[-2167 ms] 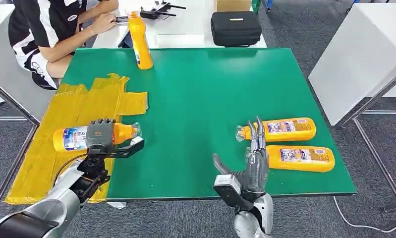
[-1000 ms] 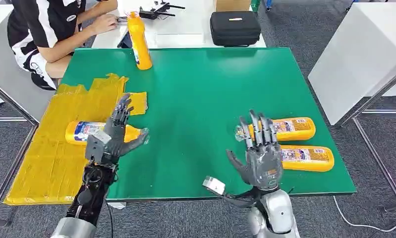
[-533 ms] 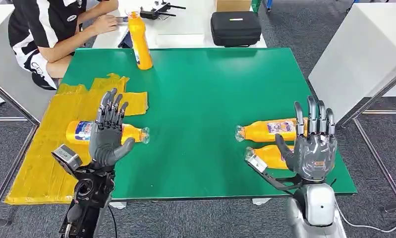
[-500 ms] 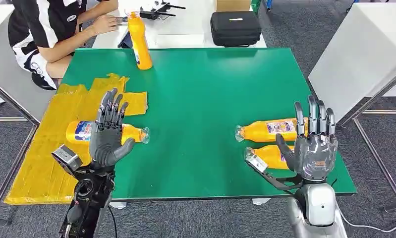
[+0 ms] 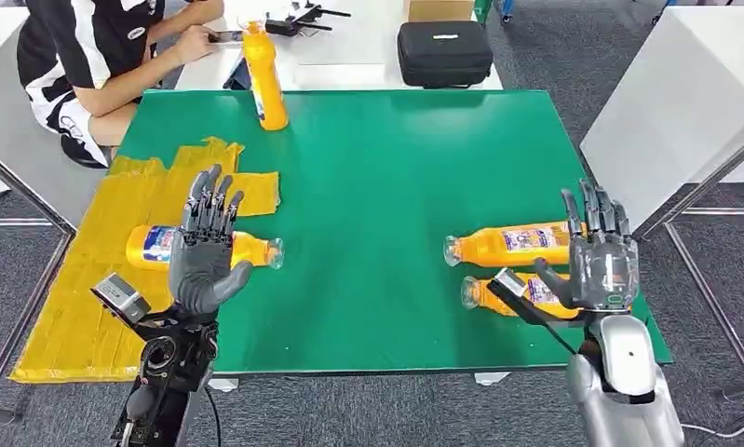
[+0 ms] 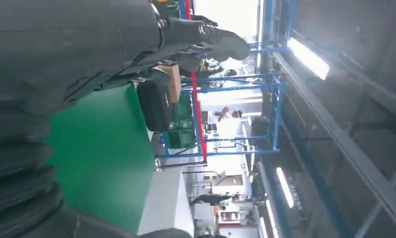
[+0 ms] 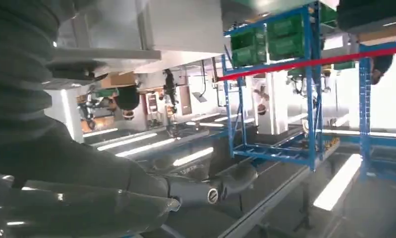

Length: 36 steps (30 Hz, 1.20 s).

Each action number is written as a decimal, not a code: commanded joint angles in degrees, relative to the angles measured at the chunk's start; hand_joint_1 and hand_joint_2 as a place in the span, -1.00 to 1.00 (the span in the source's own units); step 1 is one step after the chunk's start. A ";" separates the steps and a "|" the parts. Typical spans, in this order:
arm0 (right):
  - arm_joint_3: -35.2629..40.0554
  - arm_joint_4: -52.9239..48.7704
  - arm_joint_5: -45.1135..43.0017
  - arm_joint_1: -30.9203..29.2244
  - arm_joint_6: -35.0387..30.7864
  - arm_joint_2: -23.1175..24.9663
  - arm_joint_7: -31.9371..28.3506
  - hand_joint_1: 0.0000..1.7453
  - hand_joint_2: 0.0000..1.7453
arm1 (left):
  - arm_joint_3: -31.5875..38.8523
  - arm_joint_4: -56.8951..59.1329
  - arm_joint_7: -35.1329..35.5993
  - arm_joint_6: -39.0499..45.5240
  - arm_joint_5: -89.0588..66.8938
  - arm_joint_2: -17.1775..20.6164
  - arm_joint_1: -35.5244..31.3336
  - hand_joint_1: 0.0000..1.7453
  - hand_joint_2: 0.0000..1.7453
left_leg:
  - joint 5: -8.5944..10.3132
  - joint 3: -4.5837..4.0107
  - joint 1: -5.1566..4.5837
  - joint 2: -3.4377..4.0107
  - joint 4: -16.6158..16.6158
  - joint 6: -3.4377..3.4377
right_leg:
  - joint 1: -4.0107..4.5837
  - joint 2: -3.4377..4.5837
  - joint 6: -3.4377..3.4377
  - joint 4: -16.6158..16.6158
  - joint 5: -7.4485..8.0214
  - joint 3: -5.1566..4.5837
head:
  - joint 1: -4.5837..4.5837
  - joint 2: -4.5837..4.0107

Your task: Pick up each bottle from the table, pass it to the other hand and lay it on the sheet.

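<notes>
While one bottle (image 5: 200,248) lies on its side on the yellow sheet (image 5: 79,279), cap toward table centre, I note two more bottles lying side by side near the table's right edge: the far one (image 5: 512,245) and the near one (image 5: 517,293). A fourth bottle (image 5: 263,76) stands upright at the far left of the green table (image 5: 377,177). My left hand (image 5: 203,256) is raised over the sheet bottle, fingers spread, holding nothing. My right hand (image 5: 599,261) is raised over the right-hand pair, fingers likewise apart and empty. A person (image 5: 88,56) sits beyond the far left corner; a black case (image 5: 444,51) rests on the white table behind.
</notes>
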 commanded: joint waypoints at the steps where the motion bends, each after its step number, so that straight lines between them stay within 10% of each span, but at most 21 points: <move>1: -0.52 6.36 0.01 -2.90 0.31 -0.93 -0.64 -1.00 1.00 | -1.18 3.08 0.24 0.04 0.11 1.13 -1.44 -1.00 1.00 | -0.13 0.31 0.05 0.08 -0.03 -0.14 | 0.04 0.09 -0.04 -0.05 -0.11 0.32 | 0.00 0.00; 15: 1.65 26.65 -3.09 -15.39 10.87 -4.23 -7.76 -1.00 1.00 | -0.85 3.94 1.72 -1.00 -0.72 -0.60 -1.01 -1.00 1.00 | -0.18 0.40 0.04 0.29 -0.02 -0.17 | 0.03 0.29 -0.02 -0.07 -0.06 0.35 | 0.00 0.00; 36: 7.72 48.62 -1.02 -30.38 7.17 -1.21 -8.41 -1.00 1.00 | -0.19 7.62 3.70 -1.19 -0.41 -1.46 -2.51 -1.00 1.00 | -0.09 0.25 0.05 0.16 -0.01 -0.11 | 0.05 0.13 -0.02 -0.02 -0.05 0.24 | 0.00 0.00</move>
